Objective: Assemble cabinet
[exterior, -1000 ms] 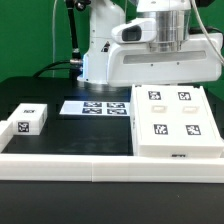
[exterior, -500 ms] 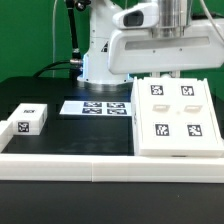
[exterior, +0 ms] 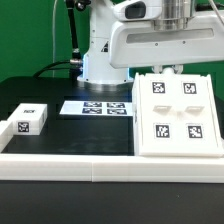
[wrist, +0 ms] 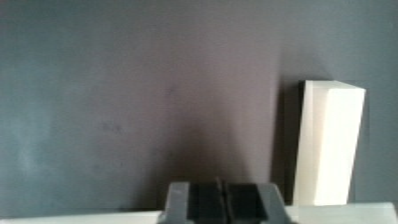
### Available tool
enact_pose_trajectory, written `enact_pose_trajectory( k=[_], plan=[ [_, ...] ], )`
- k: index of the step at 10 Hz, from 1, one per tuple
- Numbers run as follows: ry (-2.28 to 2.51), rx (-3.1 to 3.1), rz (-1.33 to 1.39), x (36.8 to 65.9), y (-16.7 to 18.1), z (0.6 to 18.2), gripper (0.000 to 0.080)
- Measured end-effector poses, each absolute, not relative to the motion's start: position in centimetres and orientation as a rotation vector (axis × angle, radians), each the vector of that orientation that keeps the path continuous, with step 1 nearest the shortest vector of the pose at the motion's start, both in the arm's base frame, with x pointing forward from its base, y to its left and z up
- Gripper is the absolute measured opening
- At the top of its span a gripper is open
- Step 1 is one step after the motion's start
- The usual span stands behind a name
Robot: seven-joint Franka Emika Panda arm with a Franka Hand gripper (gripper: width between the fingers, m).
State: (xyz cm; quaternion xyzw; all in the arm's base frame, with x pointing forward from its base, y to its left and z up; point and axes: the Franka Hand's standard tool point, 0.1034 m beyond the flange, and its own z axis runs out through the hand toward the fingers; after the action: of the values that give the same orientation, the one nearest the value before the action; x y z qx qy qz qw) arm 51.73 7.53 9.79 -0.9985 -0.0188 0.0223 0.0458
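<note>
The cabinet [exterior: 180, 115] is the big white box with several black-and-white tags on its top, at the exterior view's right. My gripper [exterior: 166, 68] is at the cabinet's far edge, tipping it up. In the wrist view the two dark fingers [wrist: 222, 203] stand close together with nothing between them, so the gripper [wrist: 222, 205] is shut and empty. A white oblong part [wrist: 329, 140] lies on the dark table beyond the fingers; I cannot tell which part it is.
A small white tagged block [exterior: 28, 120] sits at the exterior view's left. The marker board [exterior: 98, 107] lies flat in the middle, by the robot's base. A long low white rail [exterior: 100, 166] runs along the front.
The hand has risen at the cabinet's far edge, tilting the cabinet's top further up. The other parts on the table have not moved.
</note>
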Motion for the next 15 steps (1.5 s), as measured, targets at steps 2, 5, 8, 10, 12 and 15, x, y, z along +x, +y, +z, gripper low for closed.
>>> enact_pose_trajectory(
  k=[2, 5, 8, 10, 12, 15],
  plan=[
    [-0.049, -3.048, 0.088, 51.7, 7.1, 10.2, 0.0002],
    [-0.045, -3.04, 0.116, 52.8, 7.0, 11.9, 0.0002],
    [-0.048, -3.038, 0.118, 53.3, 7.1, 12.2, 0.0002],
    [-0.049, -3.038, 0.122, 53.1, 7.1, 12.0, 0.0002],
    [-0.054, -3.036, 0.127, 53.5, 7.0, 12.4, 0.0002],
    [-0.052, -3.029, 0.157, 54.6, 6.9, 13.8, 0.0002]
  ],
)
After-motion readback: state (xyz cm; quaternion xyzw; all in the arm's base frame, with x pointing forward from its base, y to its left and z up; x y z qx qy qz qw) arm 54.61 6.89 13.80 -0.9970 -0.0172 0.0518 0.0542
